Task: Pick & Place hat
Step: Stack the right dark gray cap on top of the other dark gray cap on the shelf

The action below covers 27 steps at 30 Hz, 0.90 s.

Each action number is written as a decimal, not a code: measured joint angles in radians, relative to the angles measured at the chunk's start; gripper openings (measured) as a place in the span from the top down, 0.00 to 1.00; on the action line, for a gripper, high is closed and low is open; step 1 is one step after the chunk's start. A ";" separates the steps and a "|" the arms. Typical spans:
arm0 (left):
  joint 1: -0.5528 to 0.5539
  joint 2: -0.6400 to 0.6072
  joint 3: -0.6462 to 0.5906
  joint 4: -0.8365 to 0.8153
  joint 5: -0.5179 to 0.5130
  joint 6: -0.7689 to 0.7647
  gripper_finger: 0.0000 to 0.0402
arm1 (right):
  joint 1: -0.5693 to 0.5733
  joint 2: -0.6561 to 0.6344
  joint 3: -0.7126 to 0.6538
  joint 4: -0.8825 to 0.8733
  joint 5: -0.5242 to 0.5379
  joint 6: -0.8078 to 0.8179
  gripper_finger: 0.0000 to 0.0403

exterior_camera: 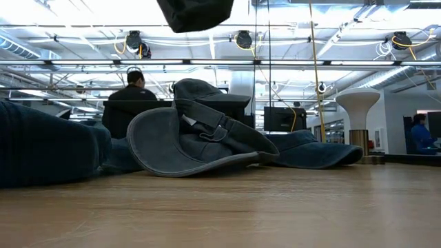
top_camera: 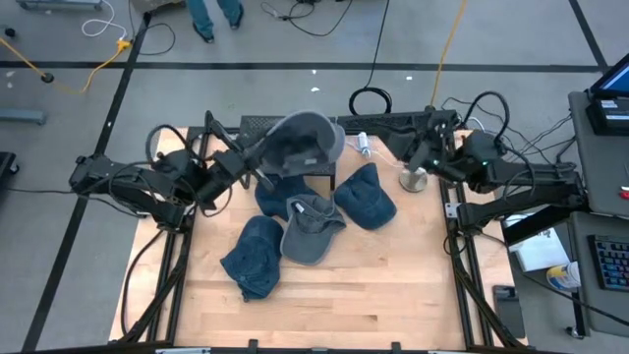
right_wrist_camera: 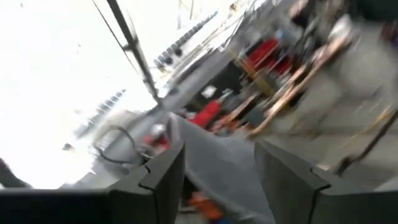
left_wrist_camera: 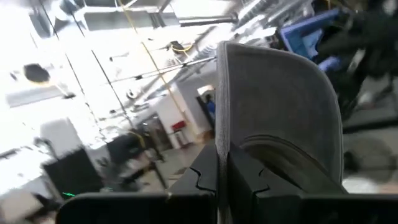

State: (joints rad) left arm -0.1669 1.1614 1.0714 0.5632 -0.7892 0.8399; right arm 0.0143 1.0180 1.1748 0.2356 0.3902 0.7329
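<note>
The left gripper (top_camera: pixel 257 167) is holding a grey hat (top_camera: pixel 303 141) up in the air over the far middle of the table (top_camera: pixel 393 285), fingers pinched tight on its brim; in the left wrist view the two dark fingers (left_wrist_camera: pixel 217 171) are closing flat against each other with the brim (left_wrist_camera: pixel 280 112) standing on edge between them. From that gripper the hat is hanging out toward three o'clock in the high view, its long axis running roughly nine to three, crown hollow facing up at the camera. In the low view only its dark underside (exterior_camera: pixel 196 14) is showing at twelve o'clock, well clear of the pile below. On the table four more hats are lying: a grey cap (top_camera: pixel 310 228) at the centre, a blue hat (top_camera: pixel 369 195) at its two o'clock, another blue hat (top_camera: pixel 254 258) at its eight o'clock and a third blue hat at its eleven o'clock. The right gripper (top_camera: pixel 425 157) is waiting at the far right, near a small metal stand (top_camera: pixel 413 179), with a plain gap showing between its fingers in the right wrist view and nothing gripped. The left arm is the one carrying, and the lifted hat is lying between the two grippers, so I judge the coming move to depend on swinging it toward three o'clock without dragging it across the pile.
</note>
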 joint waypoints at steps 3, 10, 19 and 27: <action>-0.008 0.003 0.000 -0.008 -0.025 0.135 0.98 | 0.000 0.006 0.000 -0.004 -0.072 0.231 0.54; -0.020 0.002 0.000 -0.007 -0.025 0.410 0.98 | 0.000 0.060 0.000 -0.003 -0.206 0.748 0.52; -0.019 0.020 0.000 -0.007 -0.023 0.793 0.98 | -0.001 0.113 0.000 -0.003 -0.239 1.042 0.51; -0.020 0.068 0.000 -0.009 0.000 1.043 0.98 | -0.026 0.133 0.000 -0.001 -0.234 1.240 0.54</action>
State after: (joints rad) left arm -0.1867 1.2297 1.0714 0.5541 -0.7887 1.8828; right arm -0.0121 1.1514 1.1744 0.2347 0.1562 1.9730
